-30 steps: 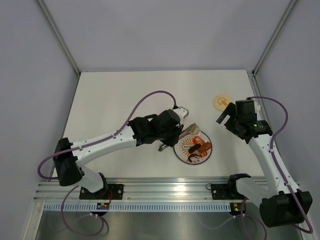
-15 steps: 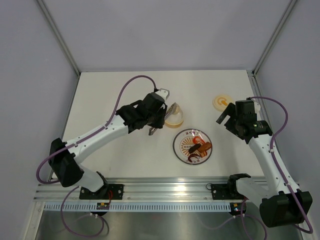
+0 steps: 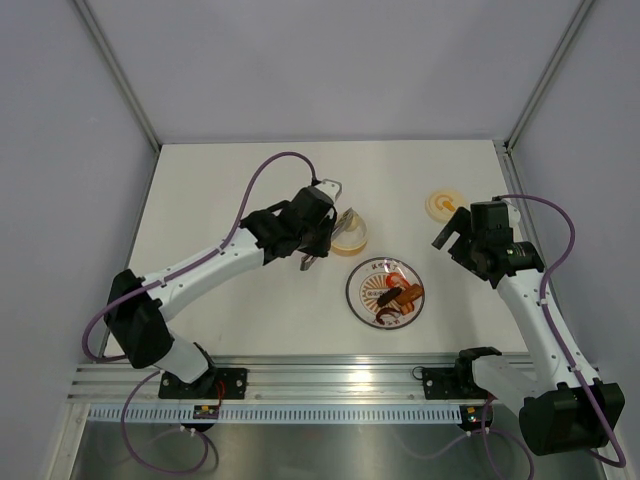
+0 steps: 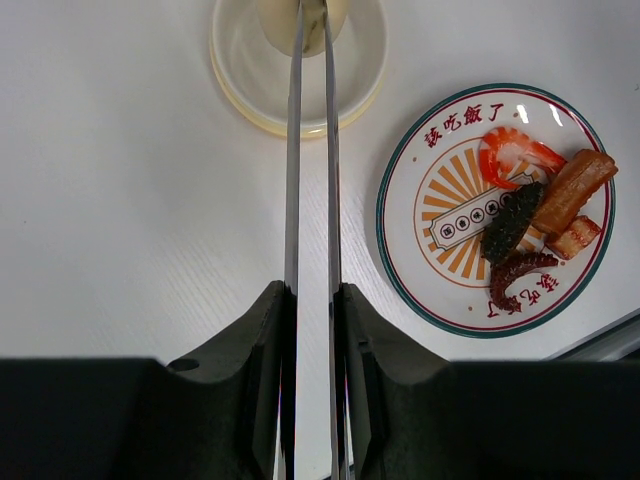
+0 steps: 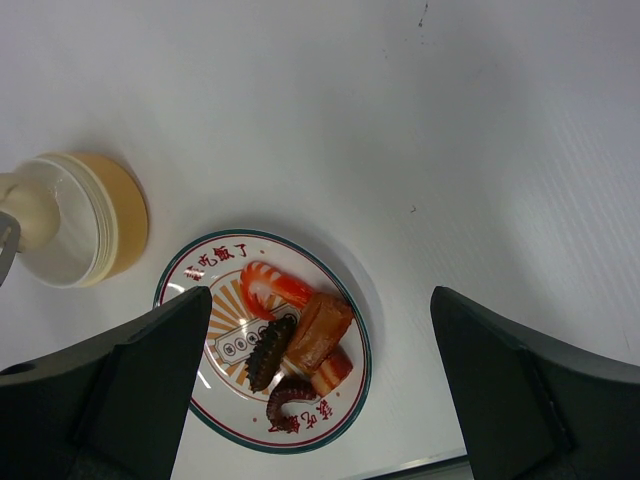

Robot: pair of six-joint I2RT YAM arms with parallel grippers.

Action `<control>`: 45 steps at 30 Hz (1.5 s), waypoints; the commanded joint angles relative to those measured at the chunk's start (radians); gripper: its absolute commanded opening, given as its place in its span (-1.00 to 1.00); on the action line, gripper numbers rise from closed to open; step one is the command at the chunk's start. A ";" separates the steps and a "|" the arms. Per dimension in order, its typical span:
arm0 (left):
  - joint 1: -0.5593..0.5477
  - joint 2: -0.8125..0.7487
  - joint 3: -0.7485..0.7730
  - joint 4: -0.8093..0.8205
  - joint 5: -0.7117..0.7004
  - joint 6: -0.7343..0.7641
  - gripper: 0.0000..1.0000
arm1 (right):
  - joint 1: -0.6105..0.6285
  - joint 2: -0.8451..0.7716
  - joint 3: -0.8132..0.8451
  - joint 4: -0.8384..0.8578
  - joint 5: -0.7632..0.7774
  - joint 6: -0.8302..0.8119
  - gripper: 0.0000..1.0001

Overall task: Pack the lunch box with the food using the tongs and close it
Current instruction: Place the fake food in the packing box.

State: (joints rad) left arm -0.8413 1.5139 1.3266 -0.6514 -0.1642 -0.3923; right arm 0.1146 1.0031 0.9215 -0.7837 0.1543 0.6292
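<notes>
The left gripper [image 4: 310,300] is clamping the tongs [image 4: 293,150] narrowly, holding the ball [image 4: 272,12] over the lunch box [image 4: 235,85] beside the plate [image 4: 395,260], while the right gripper [image 5: 320,300] is hanging wide open; releasing near the rim is likely risking a roll-out.

White table [image 3: 230,180] carries lunch box [image 3: 363,238], patterned plate [image 3: 370,275], lid [image 3: 441,204], apart.

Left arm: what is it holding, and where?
Long slim silver metal tongs, squeezed across both flat arms by the left gripper, well back from the tips.
</notes>
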 commanded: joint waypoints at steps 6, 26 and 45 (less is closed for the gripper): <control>0.007 0.009 -0.018 0.075 -0.006 -0.005 -1.00 | -0.006 -0.014 -0.006 0.012 -0.019 0.004 0.99; 0.005 0.015 -0.066 0.095 0.003 -0.017 -1.00 | -0.006 -0.017 -0.015 0.018 -0.025 0.004 0.99; 0.005 0.020 -0.058 0.088 -0.008 -0.019 0.03 | -0.006 -0.023 -0.018 0.018 -0.025 0.003 0.99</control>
State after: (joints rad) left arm -0.8394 1.5536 1.2591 -0.6102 -0.1631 -0.4084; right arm 0.1146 0.9974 0.9039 -0.7830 0.1371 0.6300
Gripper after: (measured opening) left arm 0.507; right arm 0.993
